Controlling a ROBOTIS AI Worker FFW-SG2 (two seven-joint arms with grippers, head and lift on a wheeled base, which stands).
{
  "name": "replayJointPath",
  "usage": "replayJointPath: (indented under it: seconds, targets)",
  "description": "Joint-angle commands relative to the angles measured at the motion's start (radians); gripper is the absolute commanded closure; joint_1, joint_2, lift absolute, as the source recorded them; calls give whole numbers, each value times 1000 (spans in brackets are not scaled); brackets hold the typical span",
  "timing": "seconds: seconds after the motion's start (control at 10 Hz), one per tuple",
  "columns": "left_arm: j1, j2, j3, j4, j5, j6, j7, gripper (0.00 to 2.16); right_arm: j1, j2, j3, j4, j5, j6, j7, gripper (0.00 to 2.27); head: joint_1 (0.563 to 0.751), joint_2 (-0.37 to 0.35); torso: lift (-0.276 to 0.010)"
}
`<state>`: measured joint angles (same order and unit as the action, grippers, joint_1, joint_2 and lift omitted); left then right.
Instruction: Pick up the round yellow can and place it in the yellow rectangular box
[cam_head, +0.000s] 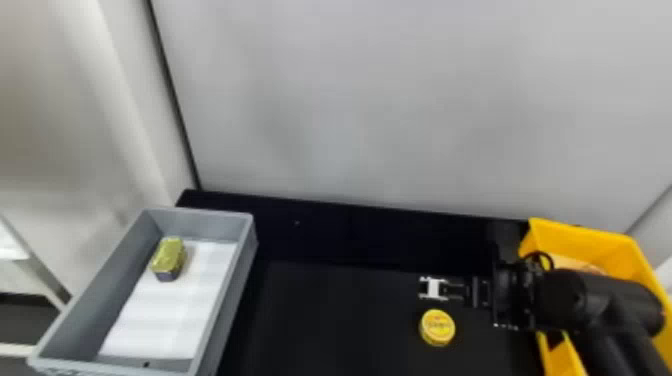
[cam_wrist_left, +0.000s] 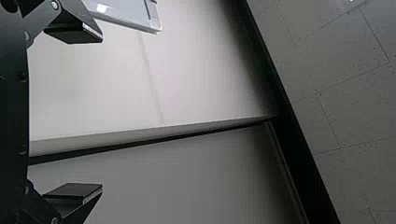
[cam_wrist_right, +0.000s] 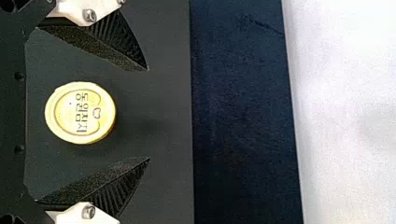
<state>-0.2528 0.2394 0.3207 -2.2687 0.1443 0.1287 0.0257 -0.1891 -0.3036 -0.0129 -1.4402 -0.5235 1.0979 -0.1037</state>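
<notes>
Head view: yellow can (cam_head: 437, 327) lies well apart from grey bin's rim (cam_head: 228, 282).

Lower left, the tray (cam_head: 231, 297) looks smooth matt plastic, the sheet (cam_head: 167, 312) paper; lower right, the box (cam_head: 580, 239) smooth plastic; bottom centre, the table (cam_head: 340, 320) matt.

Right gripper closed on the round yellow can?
No, the right gripper has its fingers apart, with dark table surface showing between each finger and the can.

Can (cam_head: 437, 327) yel. w/ dk. lettering (cam_wrist_right: 82, 113), box (cam_head: 575, 242) yel.-orange, tabletop (cam_head: 340, 320) blk., bin (cam_head: 200, 225) gray, sheet (cam_head: 165, 310) wht., wall (cam_head: 350, 100) lt. gray.
</notes>
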Motion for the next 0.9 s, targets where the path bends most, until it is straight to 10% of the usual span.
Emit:
replayJointPath:
  seconds: [0.0,0.8]
  targets:
    - [0,0,0,0,0,0,-1,142,17,1,17,20,2,-11,4,108,694,-78,-6]
    - [-2,2,2,0,2,-1,-1,142,43,1,39,78,51,-13,58,65,694,-78,-6]
